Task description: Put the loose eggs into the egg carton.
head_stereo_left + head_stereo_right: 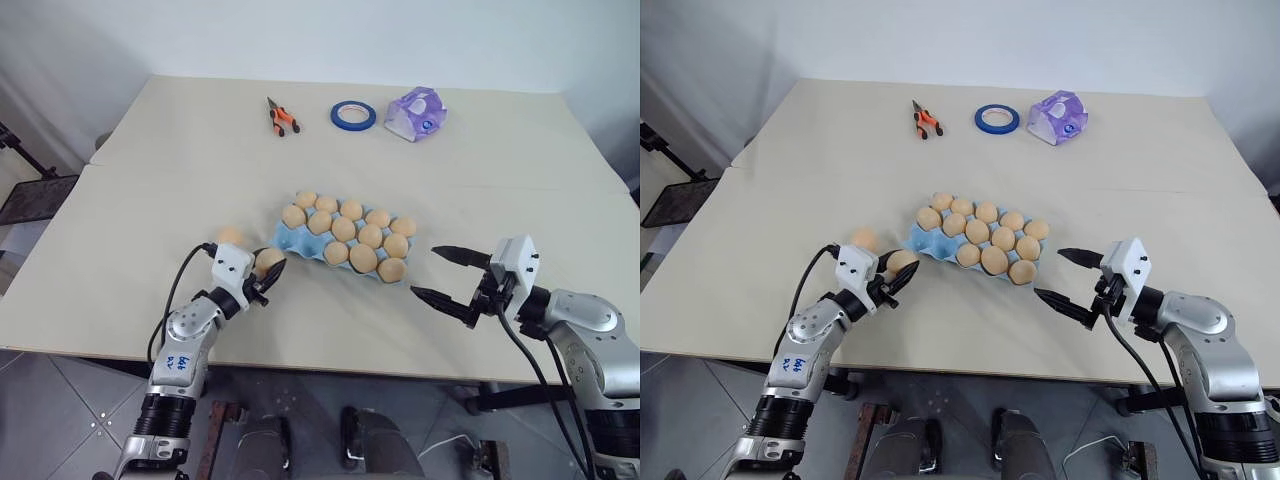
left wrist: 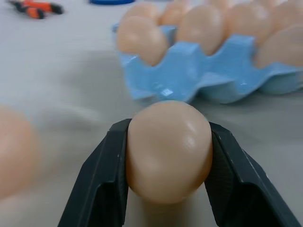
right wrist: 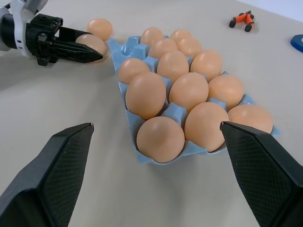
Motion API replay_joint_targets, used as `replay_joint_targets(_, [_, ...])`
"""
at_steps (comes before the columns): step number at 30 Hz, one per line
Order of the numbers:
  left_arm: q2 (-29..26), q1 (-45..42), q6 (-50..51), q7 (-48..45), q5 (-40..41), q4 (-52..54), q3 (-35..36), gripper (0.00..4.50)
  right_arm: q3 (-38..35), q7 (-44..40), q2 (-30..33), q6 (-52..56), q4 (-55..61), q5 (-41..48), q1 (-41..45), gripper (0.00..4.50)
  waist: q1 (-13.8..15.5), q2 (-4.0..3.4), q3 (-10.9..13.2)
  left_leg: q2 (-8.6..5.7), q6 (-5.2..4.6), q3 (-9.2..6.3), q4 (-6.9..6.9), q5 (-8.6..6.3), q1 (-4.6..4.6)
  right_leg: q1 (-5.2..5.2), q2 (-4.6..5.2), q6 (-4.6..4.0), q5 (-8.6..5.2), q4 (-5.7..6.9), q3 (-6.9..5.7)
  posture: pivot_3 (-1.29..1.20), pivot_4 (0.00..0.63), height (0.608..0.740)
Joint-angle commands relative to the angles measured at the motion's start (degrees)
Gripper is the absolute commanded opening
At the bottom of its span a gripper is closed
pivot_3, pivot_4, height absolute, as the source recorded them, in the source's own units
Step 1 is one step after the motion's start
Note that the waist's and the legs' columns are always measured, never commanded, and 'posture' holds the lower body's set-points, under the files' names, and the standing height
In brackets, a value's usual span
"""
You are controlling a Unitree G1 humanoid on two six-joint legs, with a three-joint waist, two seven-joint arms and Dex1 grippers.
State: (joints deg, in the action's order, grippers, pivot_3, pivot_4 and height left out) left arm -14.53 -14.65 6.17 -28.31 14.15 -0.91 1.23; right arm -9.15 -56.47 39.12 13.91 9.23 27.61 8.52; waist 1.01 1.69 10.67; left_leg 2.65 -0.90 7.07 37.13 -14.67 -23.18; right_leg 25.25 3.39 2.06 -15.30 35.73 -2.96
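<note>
A: Left gripper [image 1: 270, 277], what is it doing?

B: Closed down on one loose egg [image 2: 168, 150]. The left wrist view shows both black fingers [image 2: 102, 177] pressed against the egg's sides, egg seated between them. The egg sits just off the near-left corner of the egg carton [image 1: 283, 238], over the table [image 1: 150, 180].

A: Touching the carton?

B: Not as far as I can tell. A strip of bare table shows between egg and carton wall in the left eye view. Close, but apart.

A: Any other loose eggs?

B: One more, the second egg [image 1: 231, 236], lying on the table just behind the left gripper, beside the carton's left end. Nothing touches it.

A: Right gripper [image 1: 452, 276]?

B: Spread wide, holding nothing. It hangs off the carton's right end, fingers pointing toward it. The right wrist view looks between its two fingers [image 3: 52, 175] at the carton, with a broad gap between them.

A: Carton state?

B: Light blue tray, mid-table, set at a slant. Most cups carry eggs; the filled cups run across its rows. At the left end some blue cup wall shows bare, nearest the held egg. Exact count of free cups I cannot tell.

A: Anything else on the table?

B: At the far side: orange-handled pliers [image 1: 282, 116], a blue tape ring [image 1: 353, 115], a purple plastic lump [image 1: 417, 113]. All well apart from carton and grippers.
</note>
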Motion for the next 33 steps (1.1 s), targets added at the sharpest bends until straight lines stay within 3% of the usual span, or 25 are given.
replay_joint_targets(1, [0.2, -1.5, 6.1, -3.0, 6.8, 8.2, -0.2, 1.74, -1.0, 0.6, -0.2, -0.7, 2.7, 0.6, -0.1, 4.5, 0.1, 0.0, 0.0, 0.0, 0.0, 0.0, 0.0, 0.0, 0.0, 0.0, 0.0, 0.0, 0.0, 0.01, 0.01, 0.0, 0.15, 0.74])
replay_joint_targets(5, [2.1, -4.7, 7.2, -2.9, 6.4, 7.5, -2.3, 1.74, -1.2, 1.3, -0.6, -0.7, 3.4, 0.9, -0.5, 4.5, 0.1, 0.0, 0.0, 0.0, -0.01, 0.0, 0.03, 0.01, 0.04, -0.01, -0.07, 0.0, 0.0, 0.04, 0.01, 0.0, 0.15, 0.74])
replay_joint_targets(13, [6.3, -13.1, 2.3, 2.3, -0.4, -5.7, -3.4, 1.74, -3.9, 1.0, 0.1, -0.6, 6.9, 3.1, -5.3, 4.5, 0.2, 0.02, 0.0, -0.05, -0.06, -0.03, 0.12, 0.01, 0.01, -0.11, -0.09, 0.12, 0.06, -0.1, 0.0, 0.0, 0.15, 0.74])
replay_joint_targets(21, [6.9, -12.1, 3.7, 0.9, -0.5, -4.6, -4.8, 4.37, -5.1, 1.8, -0.1, -0.6, 7.9, 3.3, -6.9, 4.5, 0.3, 0.03, 0.0, -0.04, -0.08, -0.04, 0.07, -0.02, 0.0, -0.09, -0.09, 0.14, 0.07, -0.11, -0.03, 0.0, 0.15, 0.74])
replay_joint_targets(26, [5.1, -10.3, 6.6, 1.0, 0.8, 0.0, -3.2, 4.44, -4.9, 1.8, -0.1, -0.8, 7.2, 3.2, -6.6, 4.5, 0.2, 0.03, 0.0, -0.04, -0.09, -0.05, 0.09, -0.02, 0.01, -0.1, -0.09, 0.14, 0.07, -0.11, -0.02, 0.0, 0.15, 0.74])
replay_joint_targets(33, [-4.6, -1.3, 12.1, -4.9, 6.7, 9.6, 3.0, 4.44, -5.1, 0.6, 0.4, -1.1, 5.6, 3.2, -5.8, 4.5, -0.4, 0.01, 0.0, 0.03, -0.05, -0.06, 0.01, -0.03, 0.06, -0.08, -0.13, 0.04, 0.01, -0.07, -0.02, 0.0, 0.15, 0.74])
